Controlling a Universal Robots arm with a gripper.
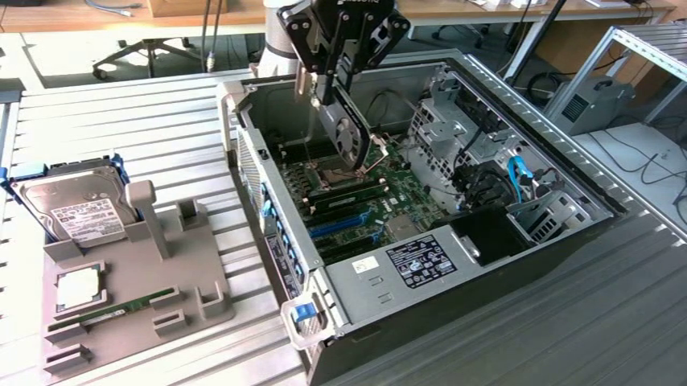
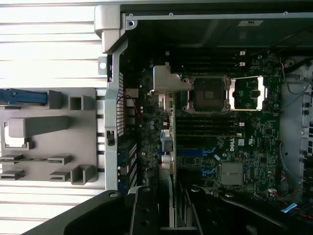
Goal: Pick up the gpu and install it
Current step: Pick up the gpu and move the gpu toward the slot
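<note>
Ribbed metal table (image 1: 140,112) | open PC case (image 1: 483,315) | end effector (image 1: 335,87) gripping gpu (image 1: 348,133) above motherboard (image 1: 413,193)

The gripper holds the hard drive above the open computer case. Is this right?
Not quite: the gripper holds the gpu above the open computer case. The exterior view shows its black fan shroud; the hard drive stands in the grey holder beside the case.

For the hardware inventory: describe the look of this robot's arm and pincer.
The pincer is black, built of angular linked plates with small silver bolts, and ends in black fingers. Its top carries white lettering too cut off to read. The arm behind it is a smooth light-grey cylinder.
</note>
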